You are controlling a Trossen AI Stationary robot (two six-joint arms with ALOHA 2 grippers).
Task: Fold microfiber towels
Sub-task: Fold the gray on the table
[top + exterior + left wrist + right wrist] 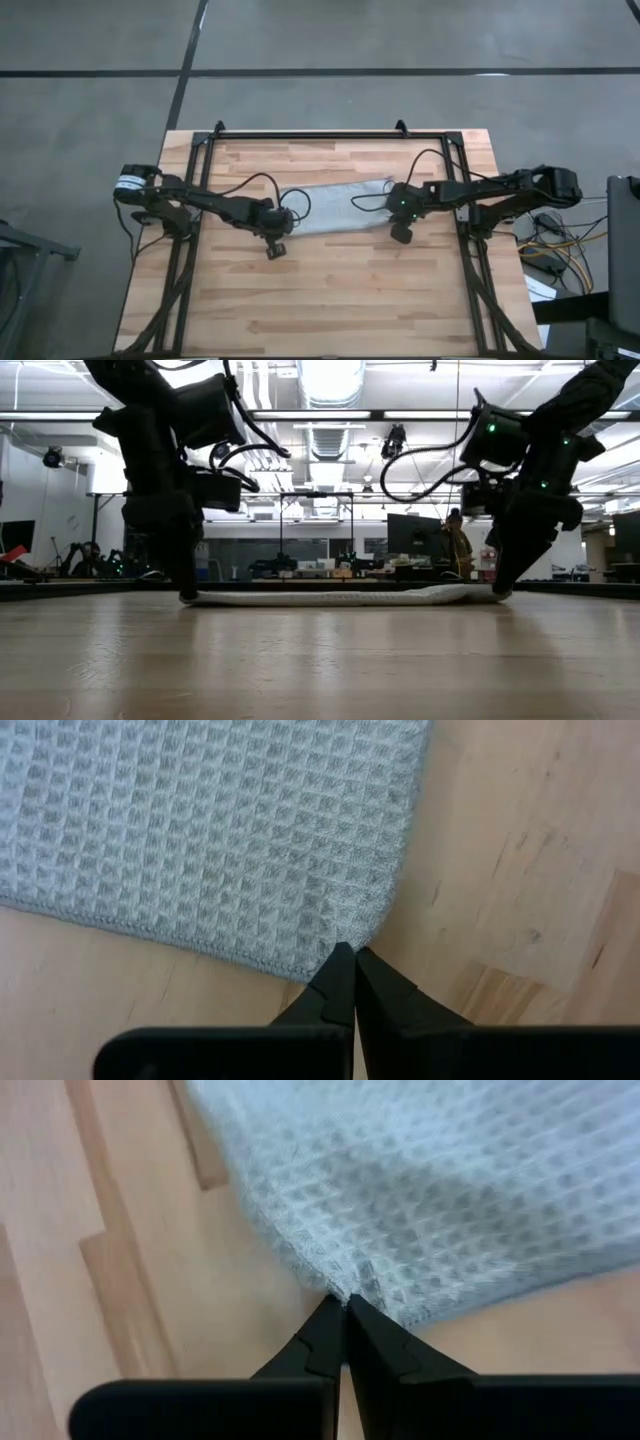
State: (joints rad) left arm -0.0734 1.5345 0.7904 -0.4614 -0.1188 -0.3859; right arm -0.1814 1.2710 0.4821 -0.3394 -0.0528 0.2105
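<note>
Left gripper (354, 960) and right gripper (343, 1308) — each closed on a corner of the flat, grey-blue waffle-textured microfiber towel (338, 207). Risk: shallow pinches slipping on lifting — corner drops.

A pale wooden plank surface (330, 290) spreads beneath and around both end effectors, edged by a black metal frame (310, 135). In the room beyond them stand a dark monitor (413, 536), cluttered desks (310, 568) and a person (458, 547); ceiling lights (330, 380) hang overhead.
</note>
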